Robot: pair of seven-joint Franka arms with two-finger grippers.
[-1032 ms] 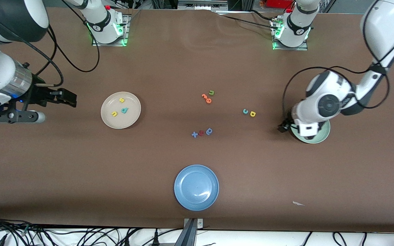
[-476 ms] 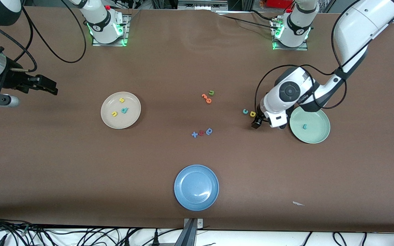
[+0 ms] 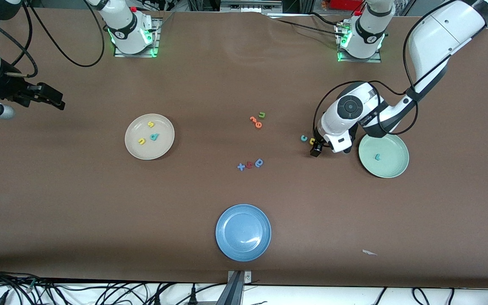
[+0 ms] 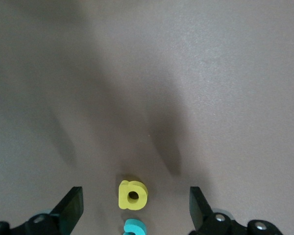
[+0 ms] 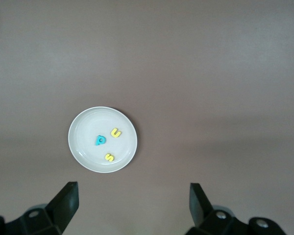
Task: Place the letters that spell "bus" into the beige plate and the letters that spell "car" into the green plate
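Note:
The beige plate [image 3: 136,127] holds the yellow "s" [image 3: 151,124], yellow "u" [image 3: 141,141] and teal "b" [image 3: 154,137]. The right wrist view shows that plate [image 5: 83,142] from high up. A teal "r" [image 3: 377,156] lies in the green plate [image 3: 392,163]. Beside that plate, toward the table's middle, the teal "c" [image 3: 303,138] and yellow "a" [image 3: 312,141] lie on the table. My left gripper [image 3: 317,149] hangs open over the "a" [image 4: 132,195], which sits between its fingers [image 4: 71,209], with the "c" [image 4: 133,228] next to it. My right gripper [image 3: 53,99] is open and empty at the right arm's end.
A blue plate [image 3: 243,232] sits near the front edge. Orange letters with a green "u" [image 3: 257,120] and a blue "x", a red letter and a blue rounded letter [image 3: 250,164] lie mid-table. A white scrap [image 3: 369,252] lies near the front edge, toward the left arm's end.
My left arm has swung from over the green plate to over the yellow "a", uncovering the teal "r" in the plate. My right arm has drawn back toward its end of the table.

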